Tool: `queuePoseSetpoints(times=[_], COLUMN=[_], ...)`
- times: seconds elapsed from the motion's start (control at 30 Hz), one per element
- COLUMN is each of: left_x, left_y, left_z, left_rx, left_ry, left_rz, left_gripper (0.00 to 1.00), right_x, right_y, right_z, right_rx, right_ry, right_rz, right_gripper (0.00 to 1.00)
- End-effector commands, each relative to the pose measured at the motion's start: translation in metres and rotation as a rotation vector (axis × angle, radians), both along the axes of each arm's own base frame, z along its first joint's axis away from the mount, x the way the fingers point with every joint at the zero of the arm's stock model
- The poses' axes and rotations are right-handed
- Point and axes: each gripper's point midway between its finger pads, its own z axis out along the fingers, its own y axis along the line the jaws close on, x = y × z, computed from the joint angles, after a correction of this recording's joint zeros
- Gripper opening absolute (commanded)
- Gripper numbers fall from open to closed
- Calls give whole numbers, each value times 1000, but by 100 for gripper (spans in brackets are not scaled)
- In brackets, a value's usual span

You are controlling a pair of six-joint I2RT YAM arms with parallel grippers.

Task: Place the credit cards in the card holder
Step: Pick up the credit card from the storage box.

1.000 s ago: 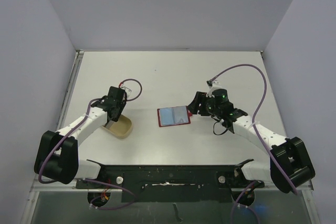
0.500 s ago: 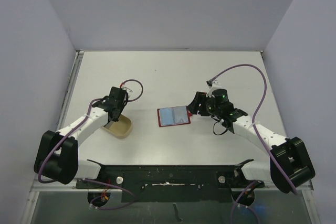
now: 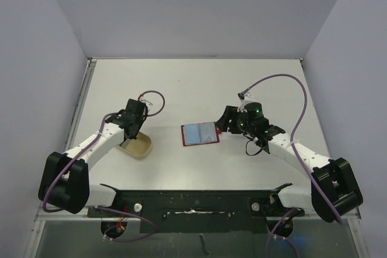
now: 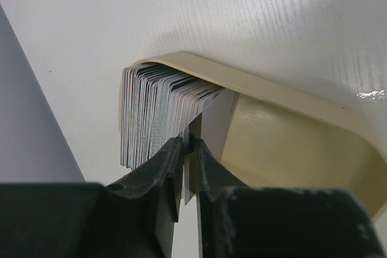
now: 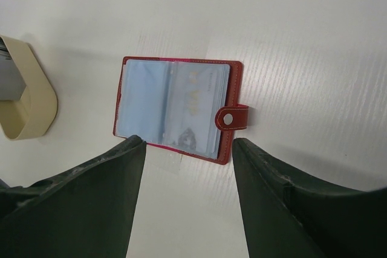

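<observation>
The credit cards stand on edge as a thick stack at the left end of a tan oval dish. My left gripper reaches down into the dish, and its jaws are shut on the edge of one card at the right side of the stack. The card holder lies open on the table, a red wallet with pale blue sleeves and a snap tab. My right gripper hovers open above its right edge, holding nothing.
The dish shows at the left edge of the right wrist view, with a card edge inside. Grey walls bound the white table on three sides. Purple cables loop off both arms.
The left jaws have closed in on one card in the dish. The right arm and the card holder have not moved.
</observation>
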Motion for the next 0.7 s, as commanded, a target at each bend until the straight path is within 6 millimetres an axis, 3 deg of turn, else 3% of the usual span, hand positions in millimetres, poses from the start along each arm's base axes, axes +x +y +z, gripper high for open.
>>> queuePoseSetpoints(times=[0.0, 0.17, 0.33, 0.67], left_x=[16, 14, 13, 19], left_y=[-3, -6, -12, -44], left_z=[31, 38, 52, 118], left_rx=[-19, -38, -87, -339], left_ry=[-98, -103, -129, -310], left_rz=[13, 33, 36, -5], left_gripper=[9, 0, 0, 0], right_x=[9, 10, 17, 25], right_y=[4, 5, 6, 12], right_z=[23, 25, 32, 10], right_rx=[48, 44, 11, -4], right_ry=[-82, -82, -87, -24], right_rz=[3, 12, 25, 35], right_gripper=[60, 60, 60, 60])
